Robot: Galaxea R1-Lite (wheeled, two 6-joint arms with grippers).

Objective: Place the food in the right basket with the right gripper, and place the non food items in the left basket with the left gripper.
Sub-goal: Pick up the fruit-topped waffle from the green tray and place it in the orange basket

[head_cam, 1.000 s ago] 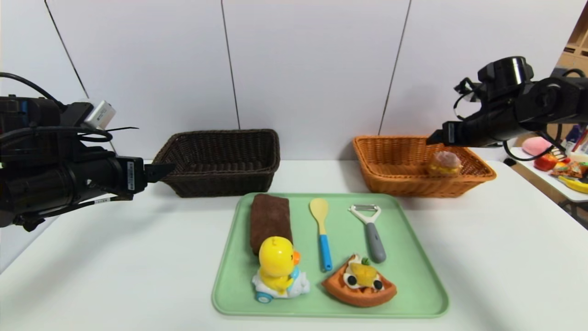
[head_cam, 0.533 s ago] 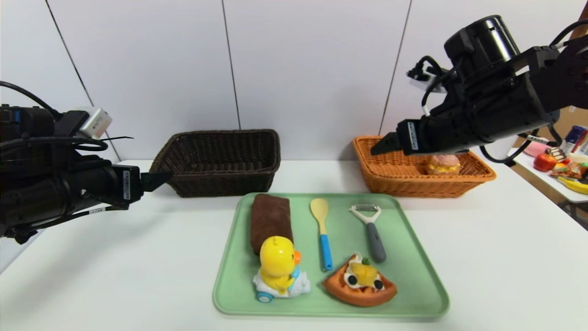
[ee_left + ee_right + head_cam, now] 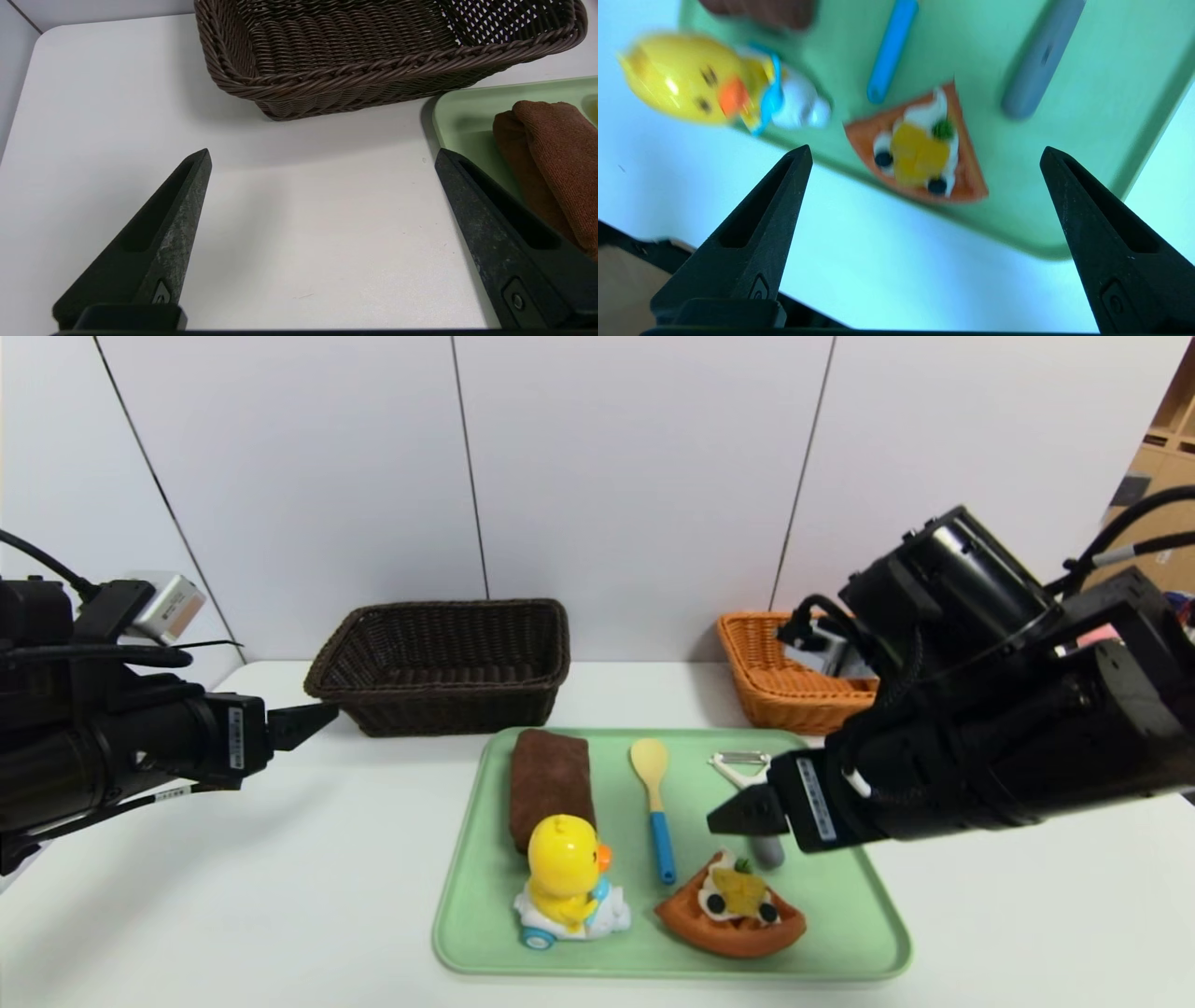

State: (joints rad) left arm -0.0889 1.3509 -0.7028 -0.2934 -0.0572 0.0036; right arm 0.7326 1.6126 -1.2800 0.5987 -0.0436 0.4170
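Observation:
On the green tray (image 3: 845, 924) lie a folded brown towel (image 3: 549, 782), a yellow duck toy (image 3: 564, 882), a yellow spoon with blue handle (image 3: 654, 803), a peeler (image 3: 742, 767) and the waffle wedge (image 3: 731, 905). My right gripper (image 3: 738, 814) hangs open above the tray, just over the waffle wedge (image 3: 920, 149), holding nothing. My right arm hides most of the orange right basket (image 3: 770, 677) and the bun. The left gripper (image 3: 303, 723) stands open over bare table, left of the dark left basket (image 3: 448, 663), empty.
The dark basket (image 3: 373, 51) holds nothing that I can see. The tray's corner with the towel (image 3: 551, 154) lies beside the left gripper's (image 3: 322, 156) far finger. White table (image 3: 233, 896) surrounds the tray; a wall stands behind the baskets.
The right arm swung from over the orange basket down and toward the tray, ending above the waffle, its jaws opening slightly. The bun stayed in the basket. The left arm drifted slightly leftward.

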